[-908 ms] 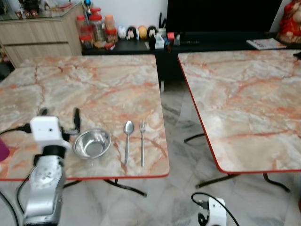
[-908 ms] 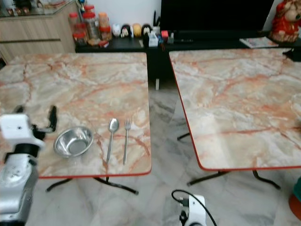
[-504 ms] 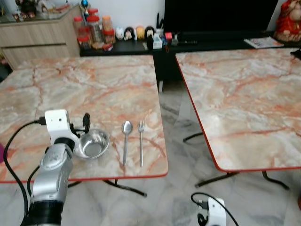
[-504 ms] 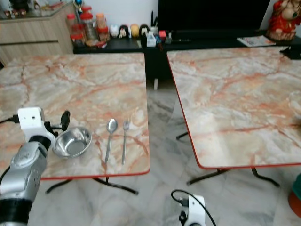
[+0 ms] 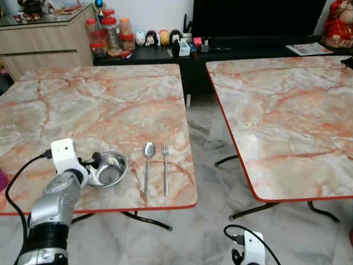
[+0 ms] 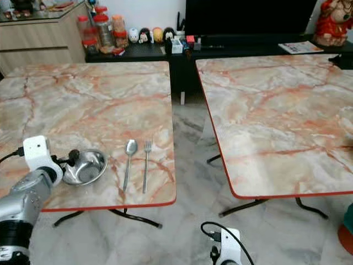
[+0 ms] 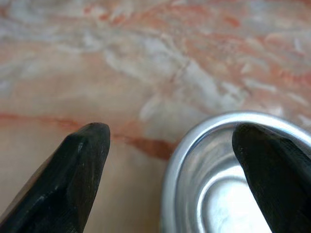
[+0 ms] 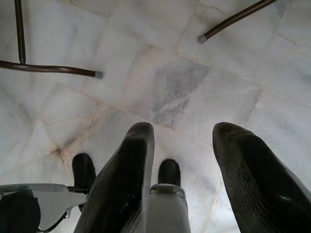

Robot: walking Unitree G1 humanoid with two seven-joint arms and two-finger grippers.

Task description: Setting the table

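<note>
I'm looking down at the marble table (image 5: 110,99), where the steel bowl (image 5: 108,168) is sitting near its front edge. My left gripper (image 7: 170,160) is spreading wide, one finger (image 7: 272,170) over the rim, gripping nothing. Spoon (image 5: 148,165) and fork (image 5: 166,168) are lying parallel beside it, heads pointing away. My right gripper (image 8: 182,160) is hanging open over the floor.

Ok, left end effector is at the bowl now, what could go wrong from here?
The left end effector is open astride the bowl's rim, one finger inside; a thin, slick rim could slip or tip when pinched. The bowl sits near the table front edge, so a nudge might drop it. The spoon lies close beside it.
</note>
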